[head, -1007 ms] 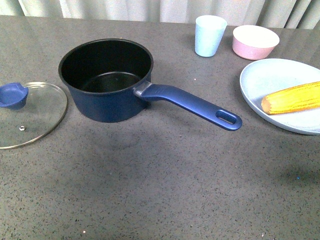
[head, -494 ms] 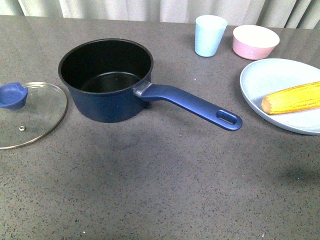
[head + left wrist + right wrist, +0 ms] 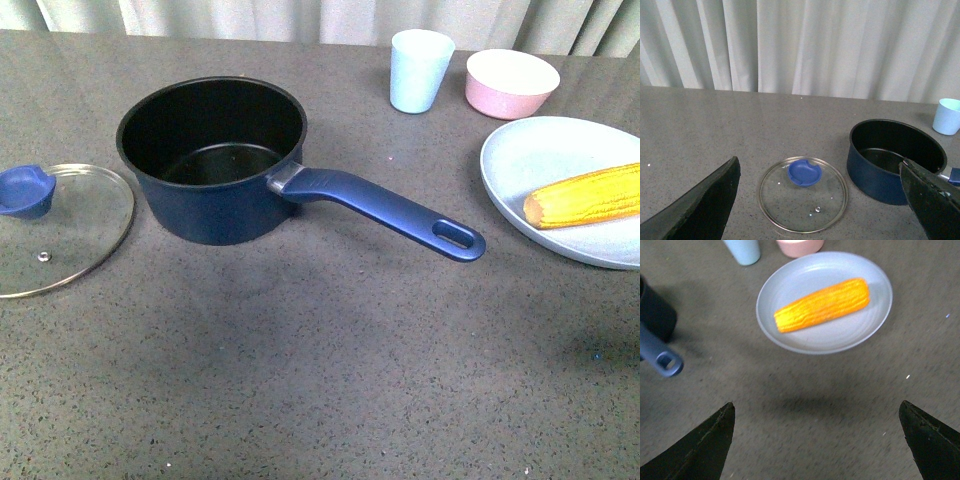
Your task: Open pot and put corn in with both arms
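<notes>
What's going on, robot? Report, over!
Left gripper, right gripper open, empty. Pot uncovered, lid flat beside it. Corn lying on plate, not in pot. Cup, bowl behind, off the path.

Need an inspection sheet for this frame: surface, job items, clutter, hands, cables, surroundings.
Surface: grey speckled table.
Job's things: pot upright, open, empty; corn lying on plate, right of pot.
Clutter: glass lid flat on table left of pot, not touching it; cup and pink bowl behind plate.
Hands: left hand open, empty, above lid; right hand open, empty, above table near plate.
Cables: nothing seen.
Surroundings: curtain behind table.
</notes>
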